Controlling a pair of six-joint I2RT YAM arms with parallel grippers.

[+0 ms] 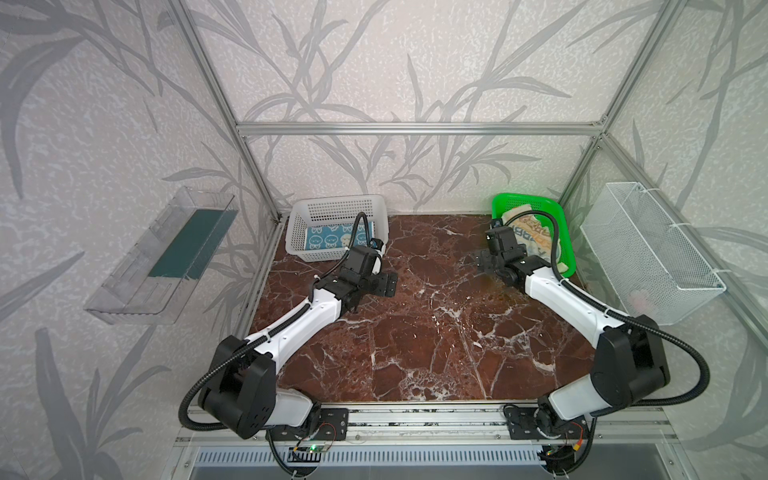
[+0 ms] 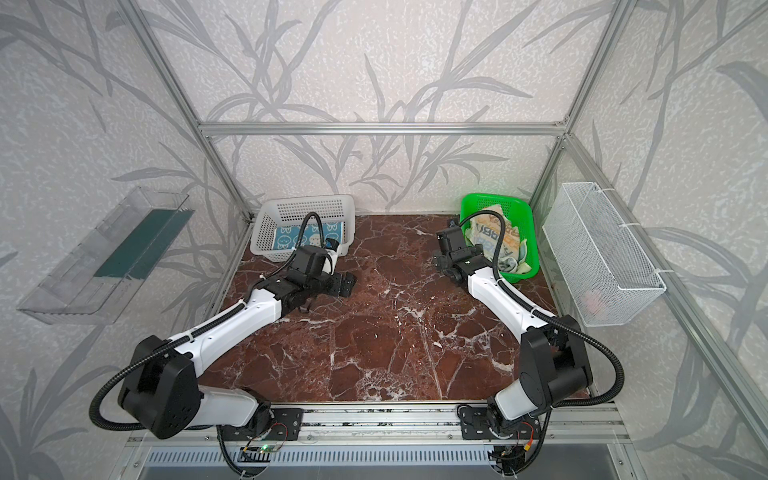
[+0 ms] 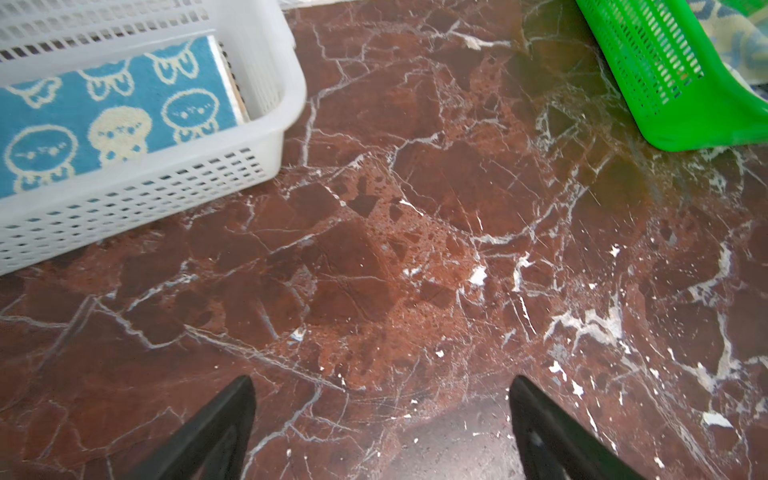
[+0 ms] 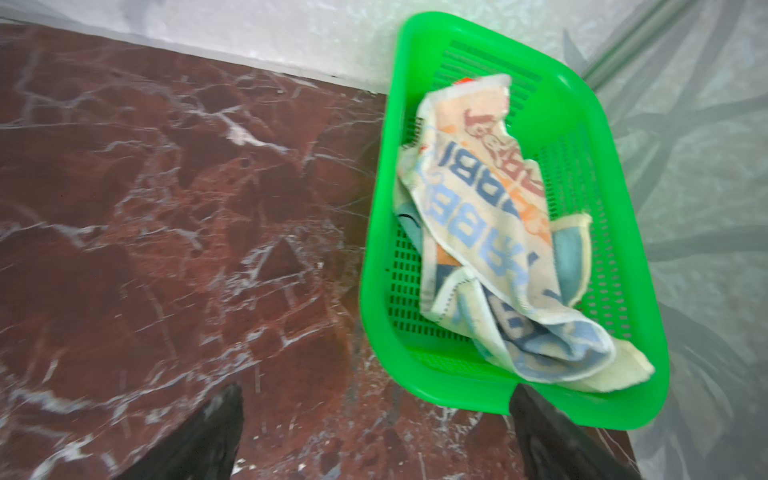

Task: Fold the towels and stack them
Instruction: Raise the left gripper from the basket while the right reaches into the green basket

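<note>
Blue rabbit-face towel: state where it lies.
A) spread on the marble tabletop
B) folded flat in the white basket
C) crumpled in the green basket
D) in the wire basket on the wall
B: a top view shows the blue rabbit-face towel lying flat inside the white basket.

The left wrist view's edge cuts off the blue towel, white basket and green basket. The clear shelf on the left wall holds the teal towel. A pink thing in the wire basket is too blurred to identify.
</note>
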